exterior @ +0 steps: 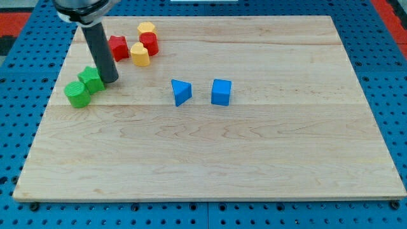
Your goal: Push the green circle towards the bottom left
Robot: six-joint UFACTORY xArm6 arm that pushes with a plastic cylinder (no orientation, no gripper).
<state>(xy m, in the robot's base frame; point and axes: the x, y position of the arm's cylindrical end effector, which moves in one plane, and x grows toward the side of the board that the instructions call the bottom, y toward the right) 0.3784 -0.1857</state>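
Now my tip [110, 81] stands near the table's [254, 165] upper left corner, the rod upright, touching the green star [92, 79]. Beside it, toward the left edge, sits the green circle [77, 94]. The end effector shows.

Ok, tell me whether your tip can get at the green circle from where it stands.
Probably not directly. My tip rests at the right of the other green block, which sits between it and the green circle. Pushing down-left would move both together.

The dark rod leans in from the view's top left; my tip [110, 81] meets the board
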